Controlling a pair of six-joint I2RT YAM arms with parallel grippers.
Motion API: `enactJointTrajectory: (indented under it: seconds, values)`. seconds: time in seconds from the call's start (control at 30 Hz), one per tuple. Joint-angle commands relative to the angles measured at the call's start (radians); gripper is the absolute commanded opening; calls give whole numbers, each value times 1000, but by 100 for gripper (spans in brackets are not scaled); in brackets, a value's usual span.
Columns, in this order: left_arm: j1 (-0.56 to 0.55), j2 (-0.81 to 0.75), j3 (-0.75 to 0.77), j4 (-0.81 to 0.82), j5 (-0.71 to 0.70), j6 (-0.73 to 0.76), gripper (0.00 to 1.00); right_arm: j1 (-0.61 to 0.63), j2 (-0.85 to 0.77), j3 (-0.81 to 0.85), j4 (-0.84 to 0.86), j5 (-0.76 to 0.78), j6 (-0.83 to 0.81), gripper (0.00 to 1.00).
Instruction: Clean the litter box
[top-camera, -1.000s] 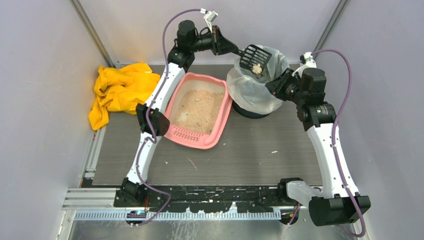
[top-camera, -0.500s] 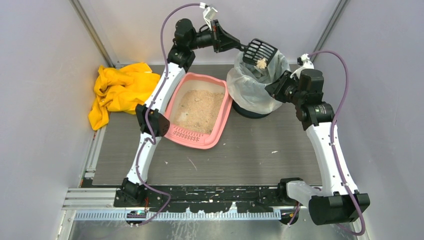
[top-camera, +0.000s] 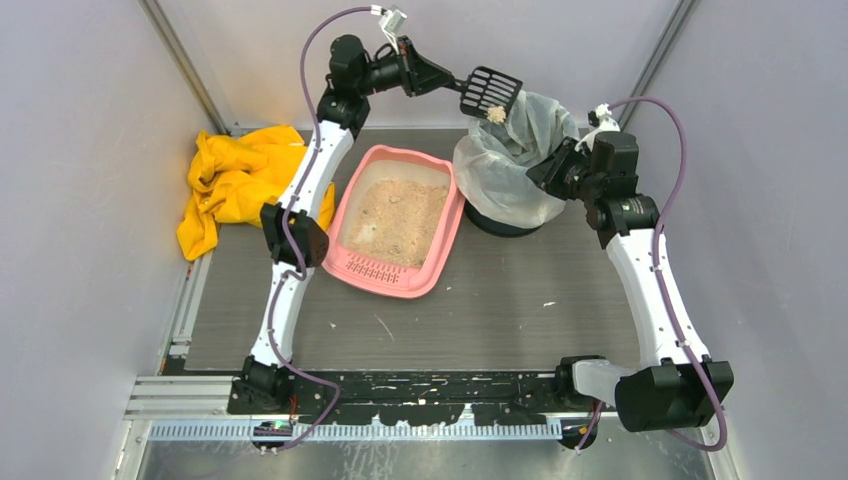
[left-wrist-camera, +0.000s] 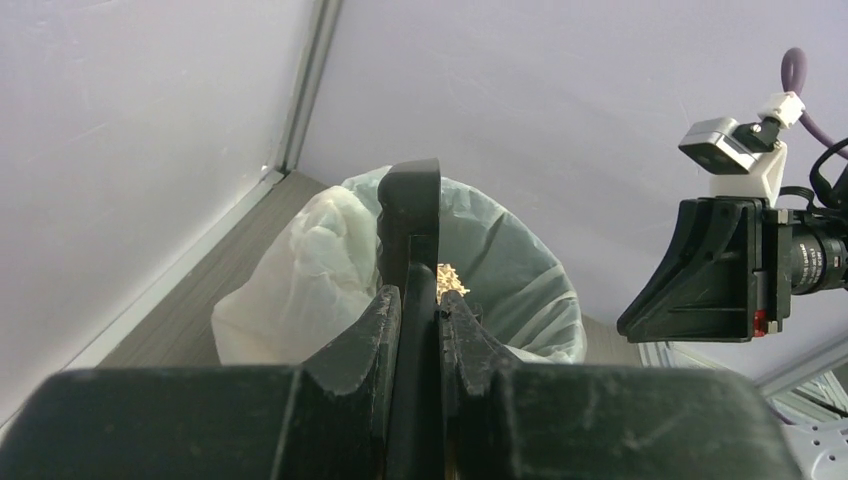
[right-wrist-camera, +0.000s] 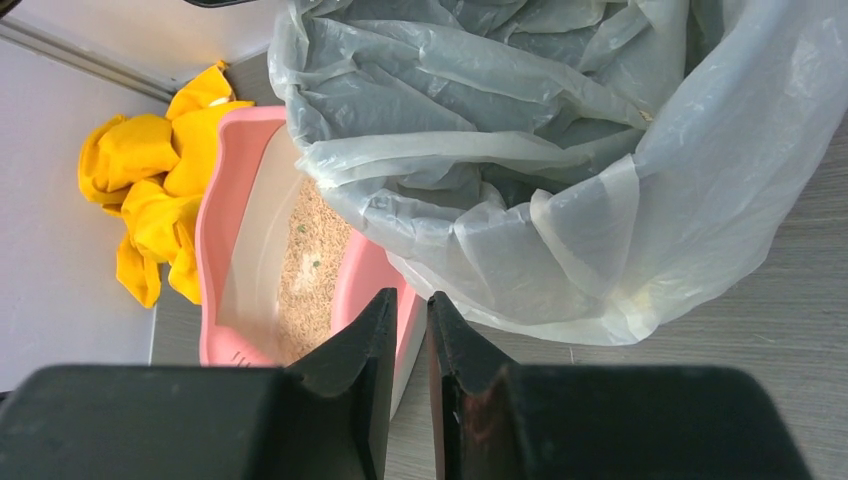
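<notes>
Top external view: the left claw (top-camera: 452, 82) clamps a black litter scoop (top-camera: 490, 92) holding clumps, just over the lined bin's (top-camera: 505, 165) far-left rim. The right claw (top-camera: 545, 168), nearly closed, is empty beside the liner; the pink litter box (top-camera: 398, 220) lies below-left.

Crumpled yellow cloth (top-camera: 238, 183) at the table's (top-camera: 500, 310) far-left corner; round bin (top-camera: 505, 160) with clear liner, far centre-right.

The litter box (top-camera: 400, 222) is pink, its litter (top-camera: 398, 220) beige and speckled, with a ridged, slotted lip at its 6 o'clock end. At its 9 o'clock lies a bright yellow cloth (top-camera: 238, 185). At 2 o'clock the bin (top-camera: 510, 165) wears a clear, milky liner (right-wrist-camera: 560, 150). The scoop (top-camera: 490, 92) is black and slotted, carrying tan crumbs. The table (top-camera: 500, 310) is grey with fine streaks.
</notes>
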Motion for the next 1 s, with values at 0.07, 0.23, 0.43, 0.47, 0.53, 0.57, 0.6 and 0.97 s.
enactJointTrajectory:
  seconds: [0.07, 0.23, 0.43, 0.47, 0.53, 0.57, 0.6, 0.97]
  values:
    - [4, -14, -1, 97, -26, -51, 0, -5, 6, 20, 79, -34, 14, 23]
    - [8, 3, 9, 147, -43, -106, 0, -6, 21, 7, 96, -88, 71, 23]
    - [-13, 55, 59, 231, -12, -169, 0, -5, -2, -100, 177, -143, 140, 25]
    - [-23, 37, 35, 235, -12, -144, 0, -4, -17, -122, 179, -145, 138, 27]
    - [-53, -51, -131, 290, -30, -63, 0, -4, -46, -175, 185, -165, 109, 29]
    - [-68, -101, -245, 310, -55, -7, 0, -4, -66, -208, 197, -171, 105, 30]
    - [-80, -147, -356, 324, -69, 47, 0, -5, -89, -239, 203, -175, 105, 30]
    - [-127, -299, -749, 673, 45, 106, 0, -4, -457, -554, 272, -217, 130, 31]
